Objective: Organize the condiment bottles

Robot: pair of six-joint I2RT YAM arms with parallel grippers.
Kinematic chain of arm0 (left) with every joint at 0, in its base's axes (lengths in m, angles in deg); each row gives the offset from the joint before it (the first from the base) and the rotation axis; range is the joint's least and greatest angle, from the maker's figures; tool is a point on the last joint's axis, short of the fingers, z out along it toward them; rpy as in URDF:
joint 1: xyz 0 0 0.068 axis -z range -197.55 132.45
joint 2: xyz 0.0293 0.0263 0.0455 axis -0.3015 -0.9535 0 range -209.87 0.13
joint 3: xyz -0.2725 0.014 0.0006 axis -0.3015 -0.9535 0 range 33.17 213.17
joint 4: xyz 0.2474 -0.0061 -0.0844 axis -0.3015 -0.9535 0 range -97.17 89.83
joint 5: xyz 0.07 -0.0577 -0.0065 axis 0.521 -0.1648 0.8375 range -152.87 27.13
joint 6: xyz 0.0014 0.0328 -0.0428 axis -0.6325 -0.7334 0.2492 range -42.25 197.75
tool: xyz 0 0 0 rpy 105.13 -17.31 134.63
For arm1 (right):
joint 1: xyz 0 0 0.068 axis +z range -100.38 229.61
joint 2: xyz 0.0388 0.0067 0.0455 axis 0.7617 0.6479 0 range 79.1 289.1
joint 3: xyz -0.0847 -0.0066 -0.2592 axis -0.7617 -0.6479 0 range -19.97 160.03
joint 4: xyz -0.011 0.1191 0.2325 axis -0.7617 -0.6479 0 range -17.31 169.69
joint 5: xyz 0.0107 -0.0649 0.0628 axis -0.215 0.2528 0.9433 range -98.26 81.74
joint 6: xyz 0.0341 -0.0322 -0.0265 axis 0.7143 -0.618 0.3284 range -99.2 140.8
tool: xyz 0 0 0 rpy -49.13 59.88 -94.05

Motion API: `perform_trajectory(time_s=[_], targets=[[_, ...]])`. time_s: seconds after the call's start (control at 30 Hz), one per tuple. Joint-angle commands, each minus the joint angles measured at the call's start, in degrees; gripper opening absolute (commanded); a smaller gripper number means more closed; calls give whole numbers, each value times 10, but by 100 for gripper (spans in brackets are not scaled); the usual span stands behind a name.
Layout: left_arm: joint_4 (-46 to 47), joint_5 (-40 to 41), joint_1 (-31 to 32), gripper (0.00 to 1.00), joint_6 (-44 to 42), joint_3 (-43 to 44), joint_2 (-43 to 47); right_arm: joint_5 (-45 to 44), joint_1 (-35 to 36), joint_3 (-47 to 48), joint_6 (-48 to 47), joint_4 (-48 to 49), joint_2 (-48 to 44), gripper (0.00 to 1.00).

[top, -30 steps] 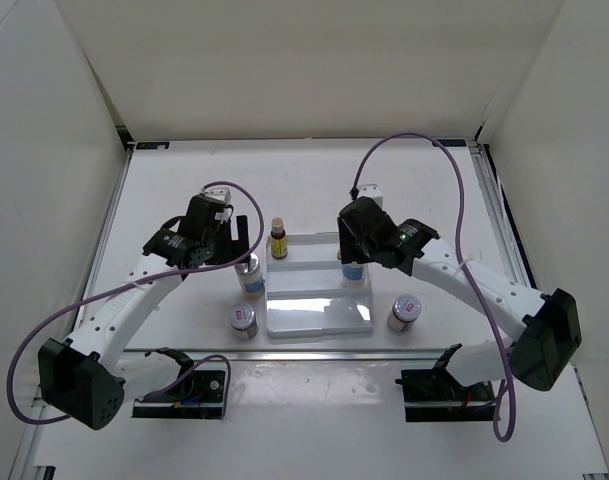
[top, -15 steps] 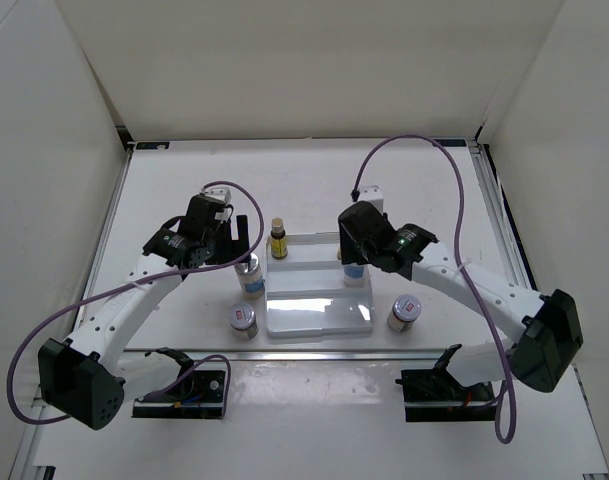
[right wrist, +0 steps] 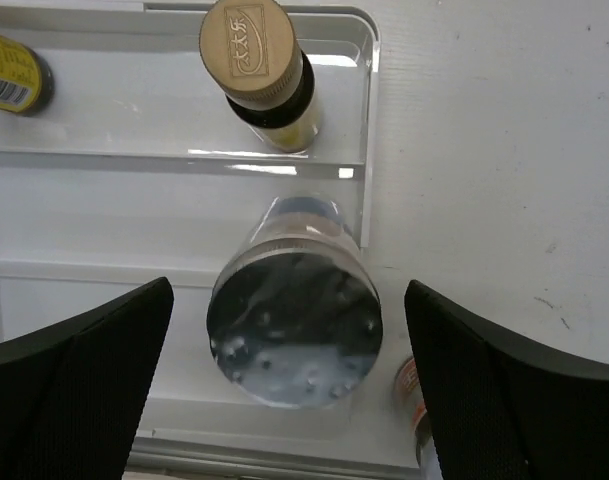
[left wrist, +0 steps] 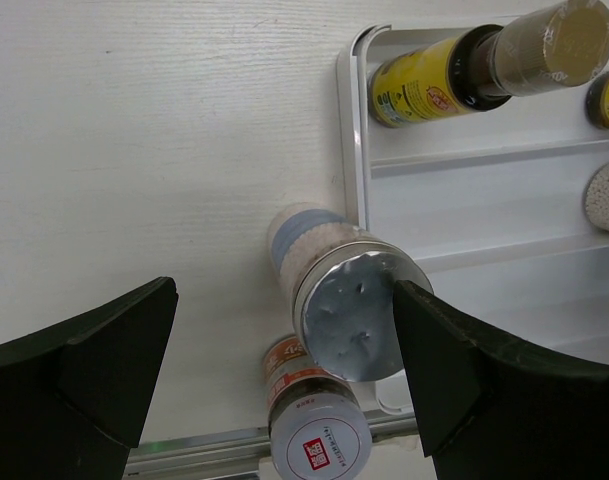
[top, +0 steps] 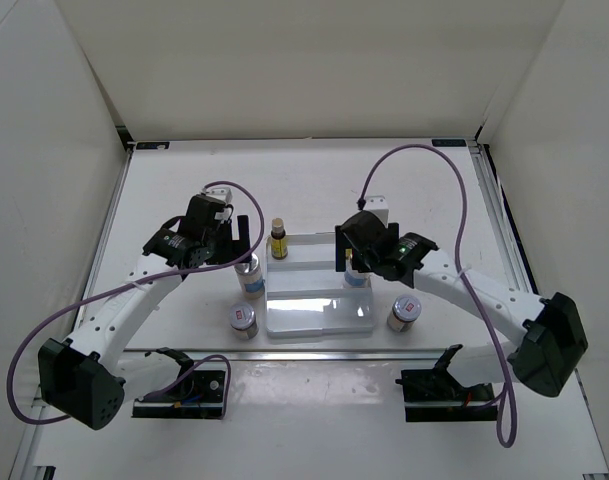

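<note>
I count six condiment bottles, three kinds, two of each. Two are slim and dark amber with yellow labels and gold caps: one amber bottle [top: 278, 240] and a second amber bottle [right wrist: 256, 60]. Two are taller and white with blue labels and silver lids: one white bottle [top: 250, 276] and another white bottle [right wrist: 294, 320]. Two are squat with silver lids: one short jar [top: 243, 318] and another short jar [top: 404, 312]. There is one white stepped tray [top: 319, 318] and one table [top: 184, 190]. Two arms, each ending in one hand, so a left hand [left wrist: 284, 300] and a right hand [right wrist: 289, 295]. Two purple cables, one per arm.
</note>
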Motion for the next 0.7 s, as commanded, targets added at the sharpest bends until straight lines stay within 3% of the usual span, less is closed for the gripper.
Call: perform_trajectory(time_s=[0.0, 0.4, 0.63, 0.67], targets=[[14, -28, -2, 100, -4, -5, 2, 0, 7, 15, 22, -35, -47, 100], [49, -88, 4, 100, -11, -16, 7, -20, 24, 67, 5, -169, -204, 100], [44, -114, 15, 100, -17, -11, -62, -50, 24, 72, 5, -231, -258, 100], [43, -114, 15, 93, -22, -11, -62, -58, 24, 72, 5, -236, -264, 100]])
